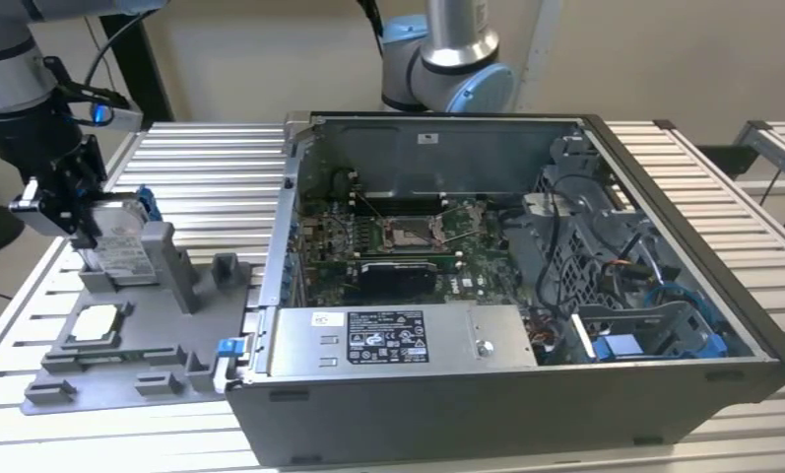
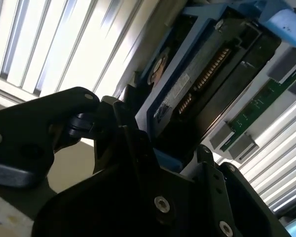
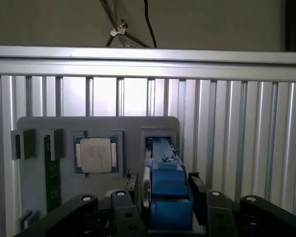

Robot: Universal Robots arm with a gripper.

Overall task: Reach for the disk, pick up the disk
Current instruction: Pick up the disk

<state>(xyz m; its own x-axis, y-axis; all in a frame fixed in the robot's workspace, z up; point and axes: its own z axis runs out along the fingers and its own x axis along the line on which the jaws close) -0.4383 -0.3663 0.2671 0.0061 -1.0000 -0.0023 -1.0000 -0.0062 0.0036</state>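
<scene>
The disk (image 1: 119, 236) is a silver-grey slab edged in bright blue plastic. It stands on edge in a slot of the grey holder (image 1: 168, 330) on the slatted surface (image 1: 215, 163), at the exterior view's left of the open computer case (image 1: 524, 394). Its white label carries print too small to read. The pincer (image 3: 164, 197) straddles the disk's upper end, and I cannot tell whether it clamps.

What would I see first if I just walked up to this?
A big open grey metal computer case with a green circuit board inside sits mid-table in the exterior view. On that view's left, the black gripper is at a silver-grey rectangular disk with a bright blue frame, standing upright in a grey plastic holder.
</scene>
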